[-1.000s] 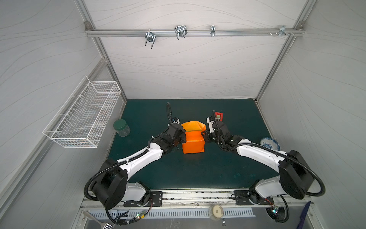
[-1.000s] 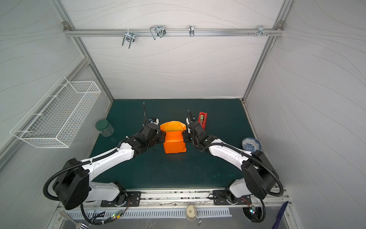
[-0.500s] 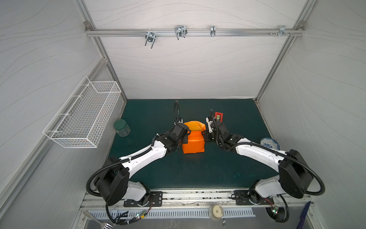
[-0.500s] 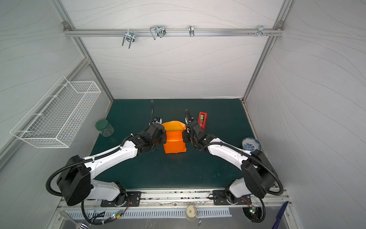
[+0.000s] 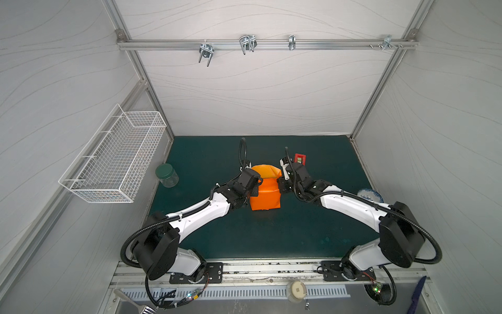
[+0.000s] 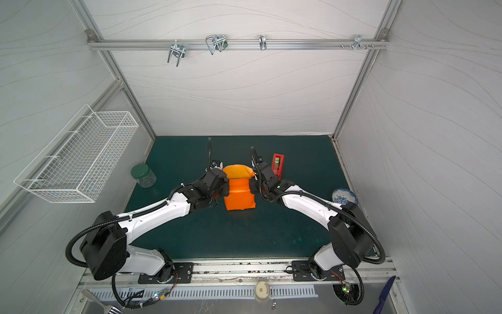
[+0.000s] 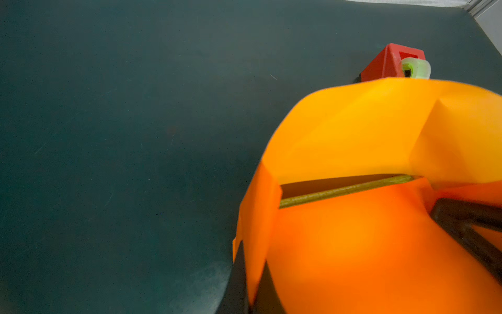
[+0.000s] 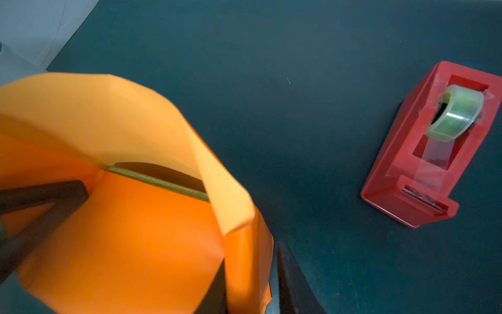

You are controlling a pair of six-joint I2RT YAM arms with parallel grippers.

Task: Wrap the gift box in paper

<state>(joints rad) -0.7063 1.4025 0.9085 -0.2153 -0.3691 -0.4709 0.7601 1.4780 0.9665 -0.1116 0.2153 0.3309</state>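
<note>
**Far end open, an arm at each corner**

The gift box [image 7: 345,190] sits mid-worktop [image 5: 206,163], sleeved in the paper [image 5: 264,195]; only its olive far edge shows. The left fingers [image 7: 239,277] are pinched on the left side fold. The right fingers [image 8: 293,285] straddle the right fold, gap showing. The loose flap stands just beyond both, toward the back wall. Likely next move: tuck the sides inward. Both arms are equally near.

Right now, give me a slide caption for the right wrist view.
Orange paper folded up around the olive gift box, red tape dispenser standing apart.
</note>
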